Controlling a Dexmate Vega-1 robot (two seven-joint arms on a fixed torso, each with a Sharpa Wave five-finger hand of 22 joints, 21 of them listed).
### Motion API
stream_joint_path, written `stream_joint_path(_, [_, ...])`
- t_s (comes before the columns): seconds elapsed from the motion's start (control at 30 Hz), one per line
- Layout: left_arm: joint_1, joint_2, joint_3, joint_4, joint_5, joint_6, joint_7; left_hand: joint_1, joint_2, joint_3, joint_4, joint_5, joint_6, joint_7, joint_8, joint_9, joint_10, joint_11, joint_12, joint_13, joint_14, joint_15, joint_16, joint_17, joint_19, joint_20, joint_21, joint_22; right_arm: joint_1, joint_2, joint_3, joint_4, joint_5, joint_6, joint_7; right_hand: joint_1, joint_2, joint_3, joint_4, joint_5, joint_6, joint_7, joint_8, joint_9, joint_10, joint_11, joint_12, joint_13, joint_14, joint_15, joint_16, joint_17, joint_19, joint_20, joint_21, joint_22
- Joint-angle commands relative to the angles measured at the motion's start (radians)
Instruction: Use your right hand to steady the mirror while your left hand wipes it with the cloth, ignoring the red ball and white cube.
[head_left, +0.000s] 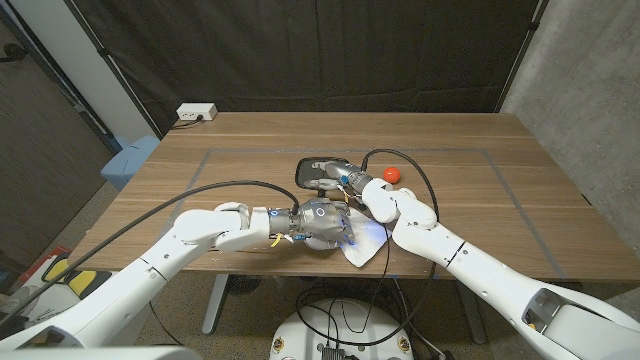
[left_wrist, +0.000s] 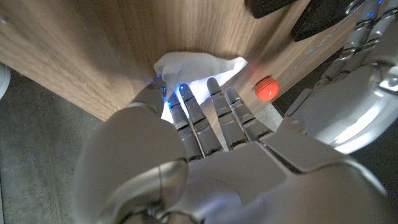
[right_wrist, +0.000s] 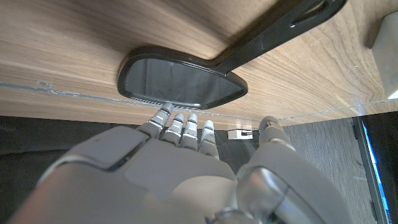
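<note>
Head view, cloth (head_left: 362, 250) half-hidden, left robot hand (head_left: 322, 222)

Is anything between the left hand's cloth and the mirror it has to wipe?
Nothing visible blocks it. The left hand is on the cloth, bare table separates it from the mirror, and the red ball sits off to the side.

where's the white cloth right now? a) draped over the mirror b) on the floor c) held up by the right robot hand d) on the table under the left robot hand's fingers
d, the white cloth lies on the wooden table with the left robot hand reaching onto it, apart from the mirror, which the right robot hand hovers over.
</note>
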Motion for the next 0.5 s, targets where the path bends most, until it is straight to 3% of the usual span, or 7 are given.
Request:
stream_joint_path(0.03, [-0.010,0.026,0.028,0.066,0.055,0.011,0.320,0.067,0.044,0.031,-0.001,-0.015,0.126,0.042,0.034,0.003,0.166,0.006,0.065,0.024,0.141,-0.171,0.035,0.036,0.047,0.000,0.046,0.006,0.006,0.000,0.003,0.013,0.007,0.009,-0.003,0.000,0.010,0.003,-0.004,0.007,-0.003,-0.001,0.004,0.003,0.007,-0.003,0.006,0.004,0.005,-0.001,0.006,0.002,0.002,0.004,-0.002,0.004])
stream_joint_path(0.1, [-0.010,0.025,0.032,0.077,0.068,0.025,0.375,0.113,0.036,0.029,-0.016,-0.016,0.136,0.058,0.025,0.003,0.231,0.001,0.107,0.042,0.190,-0.180,0.052,0.061,0.056,-0.003,0.064,0.009,0.007,0.001,0.003,0.016,0.009,0.012,-0.004,0.001,0.011,0.003,-0.004,0.007,-0.003,0.000,0.004,0.003,0.007,-0.004,0.006,0.004,0.005,0.000,0.006,0.002,0.001,0.004,-0.003,0.004])
stream_joint_path(0.2, [-0.009,0.027,0.036,0.075,0.075,0.050,0.392,0.130,0.035,0.026,-0.018,-0.014,0.130,0.064,0.017,0.004,0.236,-0.002,0.117,0.049,0.203,-0.180,0.056,0.071,0.056,0.000,0.071,0.011,0.010,0.003,0.003,0.021,0.010,0.015,-0.005,0.001,0.011,0.002,-0.005,0.007,-0.003,-0.001,0.005,0.003,0.007,-0.002,0.006,0.004,0.005,0.000,0.006,0.002,0.002,0.004,-0.003,0.004])
stream_joint_path(0.27, [-0.011,0.028,0.040,0.080,0.072,0.056,0.407,0.147,0.033,0.020,-0.015,-0.012,0.152,0.085,0.017,0.006,0.238,-0.003,0.127,0.057,0.212,-0.181,0.058,0.083,0.054,-0.002,0.079,0.013,0.013,0.003,0.002,0.024,0.010,0.017,-0.005,0.001,0.012,0.002,-0.005,0.007,-0.003,0.000,0.005,0.003,0.007,-0.001,0.007,0.004,0.005,-0.001,0.006,0.002,0.002,0.004,-0.003,0.004])
stream_joint_path(0.5, [0.006,0.015,0.014,0.087,0.044,0.108,0.533,0.159,0.036,0.012,-0.006,-0.005,0.144,0.087,0.010,0.016,0.235,0.000,0.140,0.075,0.220,-0.180,0.056,0.098,0.050,0.007,0.088,0.015,0.023,0.010,0.000,0.037,0.011,0.019,-0.003,0.002,0.013,0.001,-0.006,0.007,-0.003,-0.001,0.005,0.003,0.007,-0.004,0.007,0.004,0.005,-0.001,0.006,0.002,0.003,0.004,-0.003,0.003])
